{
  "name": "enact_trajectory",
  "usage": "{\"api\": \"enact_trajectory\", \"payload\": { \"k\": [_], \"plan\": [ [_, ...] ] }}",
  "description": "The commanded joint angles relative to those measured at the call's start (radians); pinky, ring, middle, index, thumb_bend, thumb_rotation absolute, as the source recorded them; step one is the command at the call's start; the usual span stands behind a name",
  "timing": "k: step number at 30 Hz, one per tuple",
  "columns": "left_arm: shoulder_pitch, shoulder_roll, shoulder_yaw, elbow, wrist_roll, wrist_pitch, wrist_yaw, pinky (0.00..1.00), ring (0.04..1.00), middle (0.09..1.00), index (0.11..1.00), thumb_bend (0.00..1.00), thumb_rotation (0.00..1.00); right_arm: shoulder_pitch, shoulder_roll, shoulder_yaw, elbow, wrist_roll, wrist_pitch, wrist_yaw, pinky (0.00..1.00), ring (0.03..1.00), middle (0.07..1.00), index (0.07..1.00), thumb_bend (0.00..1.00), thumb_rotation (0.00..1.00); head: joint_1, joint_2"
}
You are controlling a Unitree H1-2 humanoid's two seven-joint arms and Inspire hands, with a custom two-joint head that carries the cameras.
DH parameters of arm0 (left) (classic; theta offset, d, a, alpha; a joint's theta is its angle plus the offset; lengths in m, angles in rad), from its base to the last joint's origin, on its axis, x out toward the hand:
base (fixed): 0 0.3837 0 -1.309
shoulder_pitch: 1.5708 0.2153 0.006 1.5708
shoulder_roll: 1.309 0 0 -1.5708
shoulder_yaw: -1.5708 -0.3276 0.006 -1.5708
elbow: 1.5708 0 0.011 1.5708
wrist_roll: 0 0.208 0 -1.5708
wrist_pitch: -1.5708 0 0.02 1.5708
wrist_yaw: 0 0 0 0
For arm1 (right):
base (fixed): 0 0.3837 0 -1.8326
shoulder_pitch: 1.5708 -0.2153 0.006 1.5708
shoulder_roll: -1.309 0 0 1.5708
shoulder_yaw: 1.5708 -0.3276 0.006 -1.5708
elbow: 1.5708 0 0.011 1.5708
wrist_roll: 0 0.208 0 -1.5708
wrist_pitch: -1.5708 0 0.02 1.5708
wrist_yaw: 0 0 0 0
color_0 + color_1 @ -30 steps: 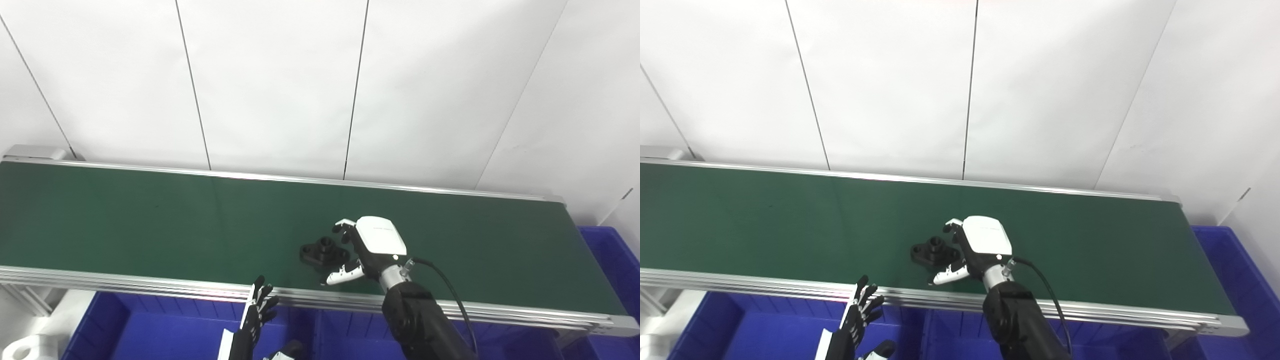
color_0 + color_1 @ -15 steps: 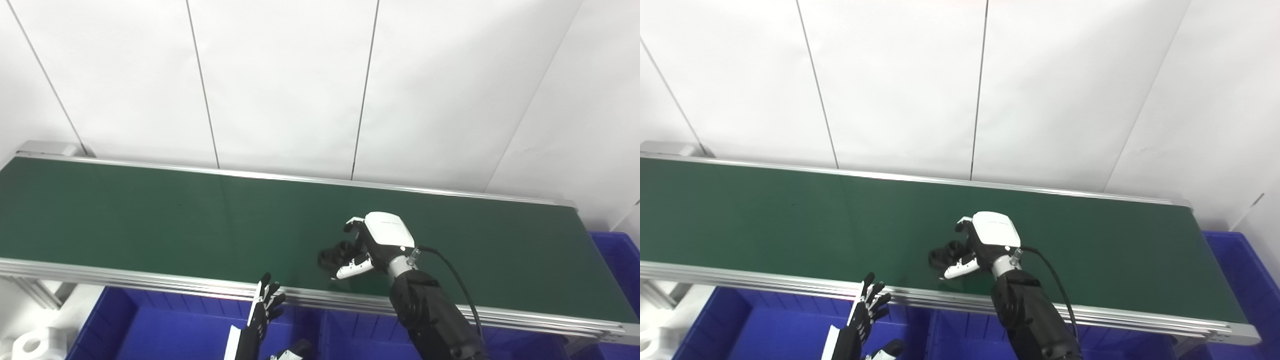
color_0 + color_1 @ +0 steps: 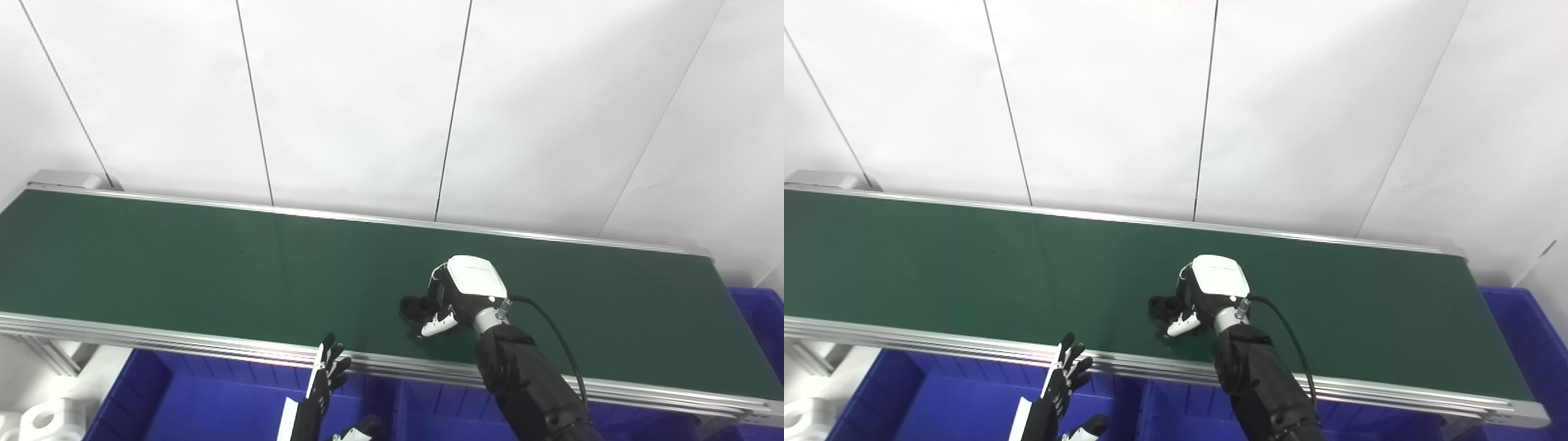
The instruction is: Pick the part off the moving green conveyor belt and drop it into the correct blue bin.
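Nearest the camera, the left hand [image 3: 323,383] hovered over a blue bin [image 3: 202,404], its fingers spread apart and grasping nothing. Beyond it and off to its right, the right hand [image 3: 460,295] lay over the green conveyor belt [image 3: 184,263], fingers curled round the black part [image 3: 413,306], which stuck out on the hand's left side. Another blue bin [image 3: 1525,331] sat well off to that hand's right, past the belt's end.

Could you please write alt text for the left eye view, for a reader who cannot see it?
The right hand is closed around a black part on the green conveyor belt. The left hand waits open over the blue bins in front of the belt.
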Motion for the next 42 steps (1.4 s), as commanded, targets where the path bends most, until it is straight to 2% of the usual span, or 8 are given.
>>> {"api": "enact_trajectory", "payload": {
  "k": [1,8,12,13,18,28,35,42],
  "plan": [
    [0.004,-0.079,-0.06,-0.006,0.025,-0.035,0.011,0.85,0.889,0.959,1.0,0.77,0.74,-0.011,0.009,0.007,0.0,-0.002,0.039,-0.015,0.19,0.272,0.364,0.479,0.5,0.15,-0.004,0.0],
    [0.001,-0.077,-0.056,0.001,0.026,-0.038,0.015,0.85,0.874,0.954,1.0,0.76,0.75,0.004,-0.001,-0.01,-0.039,0.037,0.035,-0.003,0.19,0.264,0.349,0.477,0.5,0.15,-0.014,0.001],
    [0.004,-0.077,-0.055,-0.007,0.024,-0.031,0.012,0.84,0.871,0.952,1.0,0.76,0.76,0.018,-0.016,-0.01,-0.089,0.05,0.027,-0.003,0.21,0.3,0.385,0.482,0.5,0.15,-0.022,0.003],
    [0.005,-0.075,-0.056,-0.009,0.017,-0.029,0.007,0.85,0.877,0.956,1.0,0.75,0.75,0.026,-0.02,-0.013,-0.114,0.053,0.025,-0.005,0.17,0.243,0.314,0.474,0.5,0.15,-0.022,0.003],
    [0.007,-0.07,-0.055,-0.016,0.0,-0.031,0.0,0.85,0.879,0.953,1.0,0.73,0.74,0.06,-0.041,-0.018,-0.228,0.057,0.023,0.014,0.16,0.218,0.286,0.471,0.5,0.15,-0.034,0.007],
    [-0.004,-0.051,-0.035,-0.032,-0.019,-0.004,-0.016,0.84,0.879,0.951,1.0,0.74,0.74,0.171,-0.105,-0.035,-0.564,0.05,0.052,0.122,0.14,0.201,0.27,0.471,0.5,0.15,-0.112,0.03],
    [-0.009,-0.026,-0.021,-0.055,-0.053,0.01,-0.041,0.85,0.879,0.944,1.0,0.73,0.74,0.283,-0.168,-0.049,-0.788,0.017,0.072,0.234,0.19,0.252,0.321,0.478,0.5,0.15,-0.162,0.055],
    [-0.002,0.005,-0.003,-0.124,-0.071,0.068,-0.071,0.84,0.878,0.934,1.0,0.75,0.76,0.416,-0.239,-0.051,-0.939,-0.031,0.092,0.35,0.21,0.279,0.357,0.485,0.5,0.15,-0.232,0.109]
  ]
}}
